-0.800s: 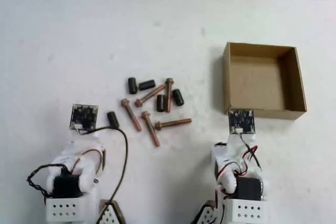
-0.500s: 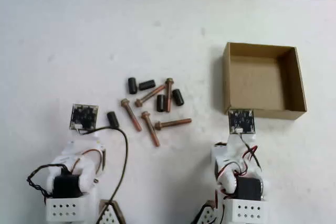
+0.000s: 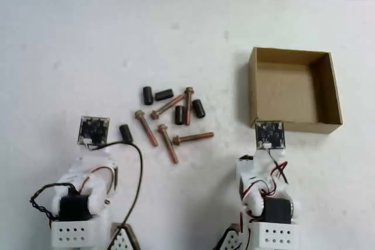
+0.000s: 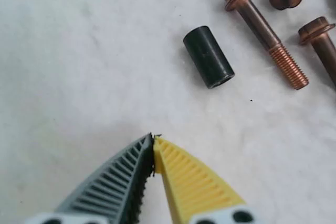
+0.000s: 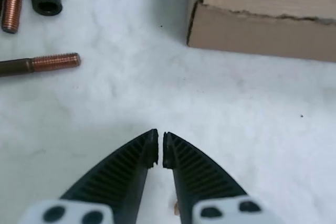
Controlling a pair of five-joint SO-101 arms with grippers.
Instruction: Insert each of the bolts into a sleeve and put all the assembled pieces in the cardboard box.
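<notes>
Grey and yellow, my left end effector (image 4: 153,139) is pressed together over the table (image 4: 79,51), holding nothing. My black right end effector (image 5: 160,136) is likewise, just short of the box (image 5: 262,30). Five bolts (image 3: 193,138) and five sleeves (image 3: 126,133) lie loose left of the box.

Bright, even light washes the white table (image 3: 88,39); shadows stay soft (darkest beside the cardboard box (image 3: 293,126)).

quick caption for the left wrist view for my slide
Left gripper shut, facing a black sleeve and a bolt.
</notes>
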